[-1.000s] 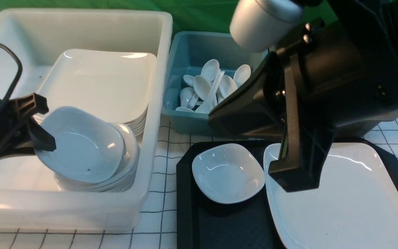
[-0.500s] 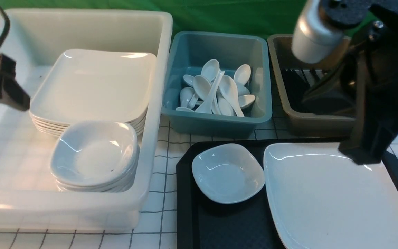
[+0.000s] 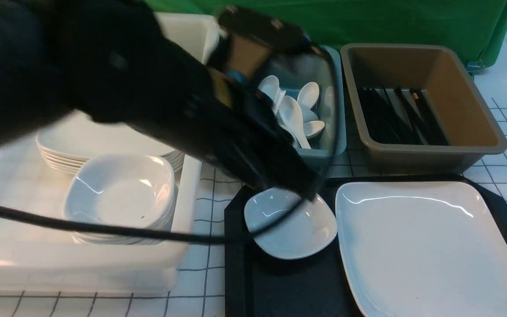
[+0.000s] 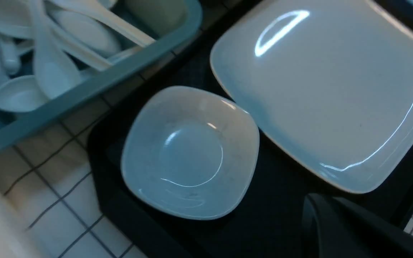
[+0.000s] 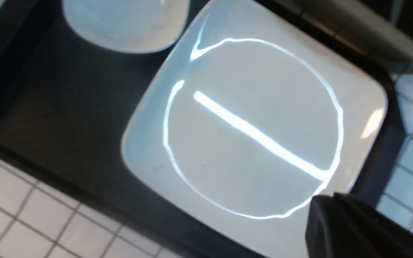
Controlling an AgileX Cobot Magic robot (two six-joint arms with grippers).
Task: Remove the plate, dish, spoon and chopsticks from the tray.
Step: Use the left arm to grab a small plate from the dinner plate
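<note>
Shows left arm (image 3: pixel 170 101) stretched across to small square dish (image 4: pixel 188 154), just below its jaws on black tray (image 4: pixel 274 222), likely for pickup; large plate (image 3: pixel 429 246) just beside. Spread of jaws, either arm: shut.

front cam sits btwn the arms, faces fwd + down; left arm (image 3: pixel 117 75) looms near its lens. left wrist cam looks close down on the dish (image 4: pixel 188 152) below left gripper (image 3: pixel 304 189); right wrist cam, on the plate (image 5: pixel 249 125) under right gripper (image 5: pixel 353 229). all 3 share dish, plate, tray (image 3: pixel 280 286).
</note>
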